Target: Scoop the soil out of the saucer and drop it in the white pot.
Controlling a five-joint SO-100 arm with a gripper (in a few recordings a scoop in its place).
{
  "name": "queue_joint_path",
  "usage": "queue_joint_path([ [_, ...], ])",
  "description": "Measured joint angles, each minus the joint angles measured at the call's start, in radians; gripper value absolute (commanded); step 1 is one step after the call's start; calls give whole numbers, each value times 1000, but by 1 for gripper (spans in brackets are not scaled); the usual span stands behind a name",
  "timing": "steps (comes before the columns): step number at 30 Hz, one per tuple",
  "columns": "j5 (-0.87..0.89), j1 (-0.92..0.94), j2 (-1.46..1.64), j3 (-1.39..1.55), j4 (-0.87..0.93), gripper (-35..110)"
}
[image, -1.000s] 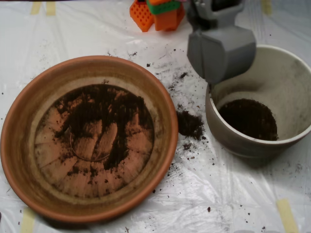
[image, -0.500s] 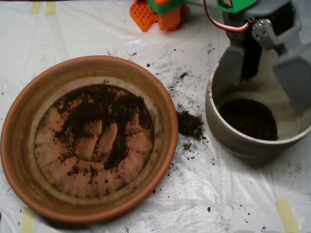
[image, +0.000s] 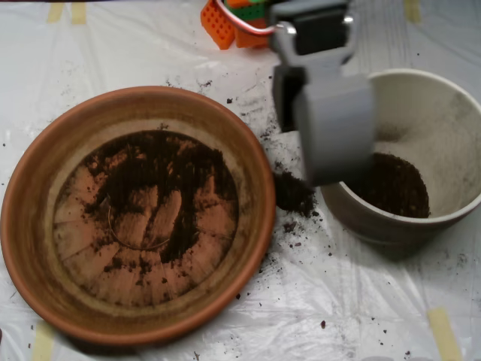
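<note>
1. Overhead view: the grey scoop (image: 327, 128) hangs over the left rim of the white pot (image: 443, 113), blurred, its two shells standing apart; part of it covers the sheet between pot and dish
2. Overhead view: the white pot stands at the right, deep and dusty inside, with a round patch of dark soil (image: 394, 184) lying at its bottom
3. Overhead view: the saucer (image: 45, 188) sits at the left, well apart from the pot's far wall but near its left side; a thin, ragged layer of soil is spread over its ridged base, thickest toward the upper middle, with bare orange clay showing through in the lower half
4. Overhead view: a small heap of spilled soil (image: 293, 193) lies on the white plastic sheet (image: 338, 301) just beside the saucer's right rim, between the saucer and the pot, with loose crumbs scattered around it
5. Overhead view: orange and green blocks (image: 229, 19) sit at the top edge, and strips of yellowish tape (image: 443, 331) hold the sheet at its corners
</note>
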Motion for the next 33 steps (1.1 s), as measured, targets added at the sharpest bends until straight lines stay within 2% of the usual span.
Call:
queue_joint_path([
  [7,34,344,153,344,-132,36],
  [15,6,612,170,643,-325,34],
  [22,52,718,-52,661,-426,33],
  [33,66,727,-367,485,-423,32],
])
